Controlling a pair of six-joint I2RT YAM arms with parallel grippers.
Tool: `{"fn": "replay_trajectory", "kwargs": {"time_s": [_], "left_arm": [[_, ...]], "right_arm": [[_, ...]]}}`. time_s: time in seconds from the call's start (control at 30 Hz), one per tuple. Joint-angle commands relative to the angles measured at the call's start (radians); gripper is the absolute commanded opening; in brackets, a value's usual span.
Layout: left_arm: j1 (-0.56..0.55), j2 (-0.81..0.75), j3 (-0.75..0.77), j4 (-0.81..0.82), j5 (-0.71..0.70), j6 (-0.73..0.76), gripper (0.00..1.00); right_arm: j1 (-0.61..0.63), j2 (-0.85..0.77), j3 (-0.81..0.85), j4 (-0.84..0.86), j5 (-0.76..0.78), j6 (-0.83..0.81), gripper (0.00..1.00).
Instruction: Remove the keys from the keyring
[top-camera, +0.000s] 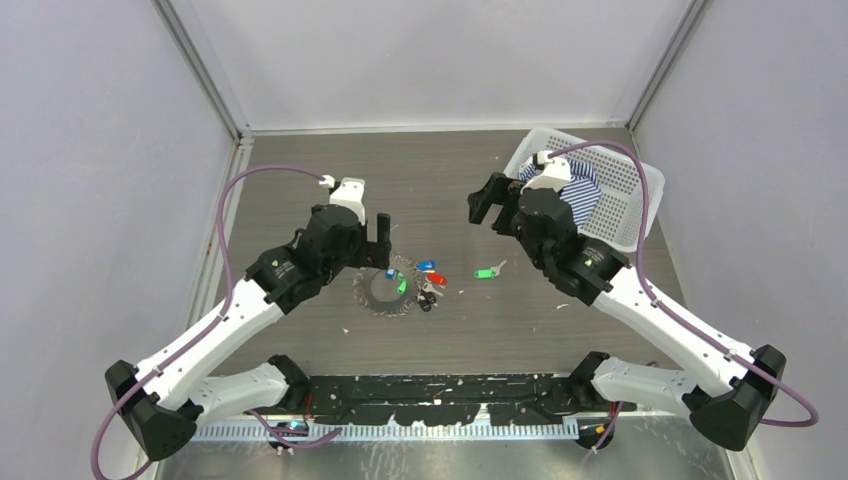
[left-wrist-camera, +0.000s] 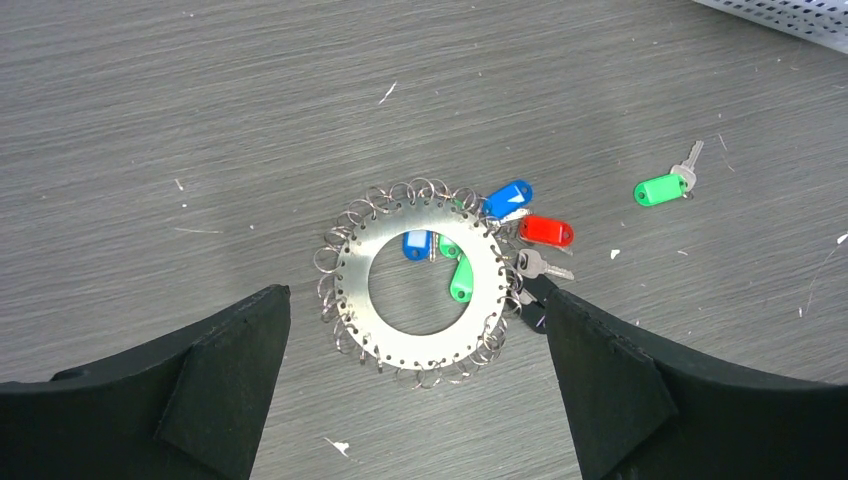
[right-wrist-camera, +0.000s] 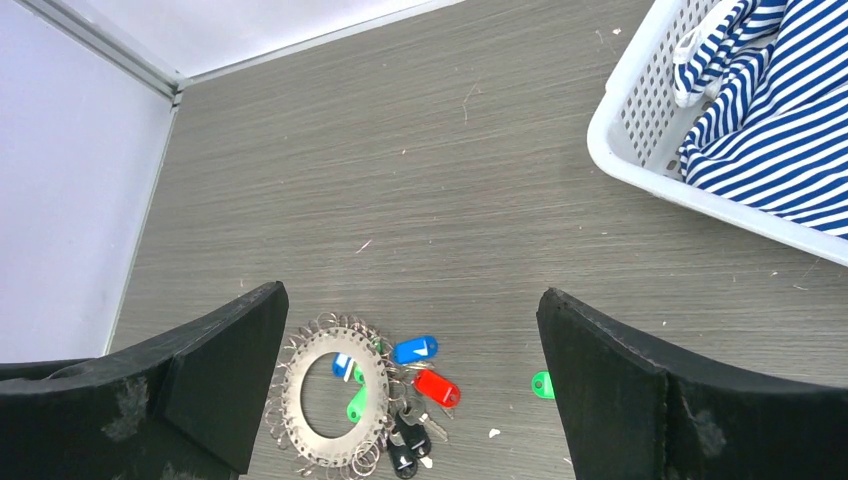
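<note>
- The left gripper (left-wrist-camera: 415, 295) was seen spread wide and holding nothing, poised over the tabletop (left-wrist-camera: 150, 120).
- In the left wrist view the keyring (left-wrist-camera: 355, 285) was framed squarely between the two fingers, lying flat, its open centre showing tags over the tabletop.
- In the top view the keyring (top-camera: 370, 290) was placed at about 5 o'clock from the left gripper (top-camera: 377, 243), just beside it, so this arm was judged the nearer one.
- The keys (left-wrist-camera: 545, 232) were bunched on the ring's rim from 1 to 4 o'clock in the left wrist view, with blue and green tags showing inside the open centre.
- One green key (left-wrist-camera: 660, 188) was found lying apart from the ring at 2 o'clock, its blade pointed toward 1 o'clock.
- The right gripper (top-camera: 483, 205) was likewise seen spread and empty, raised near the white basket (top-camera: 640, 200); the ring was placed between 7 and 8 o'clock from it, farther off.
- The keyed side was turned toward the right arm, so a pull from there was judged likely.
</note>
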Motion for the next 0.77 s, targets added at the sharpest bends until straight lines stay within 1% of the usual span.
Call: {"fn": "replay_trajectory", "kwargs": {"time_s": [0.0,0.73], "left_arm": [[0.005,-0.025,0.026,0.009,0.000,0.008,1.00],[0.005,-0.031,0.024,0.013,0.007,0.028,1.00]], "right_arm": [[-0.003,0.007,0.044,0.052,0.025,-0.010,1.00],[-0.003,0.029,0.046,0.060,0.018,-0.008,1.00]]}}
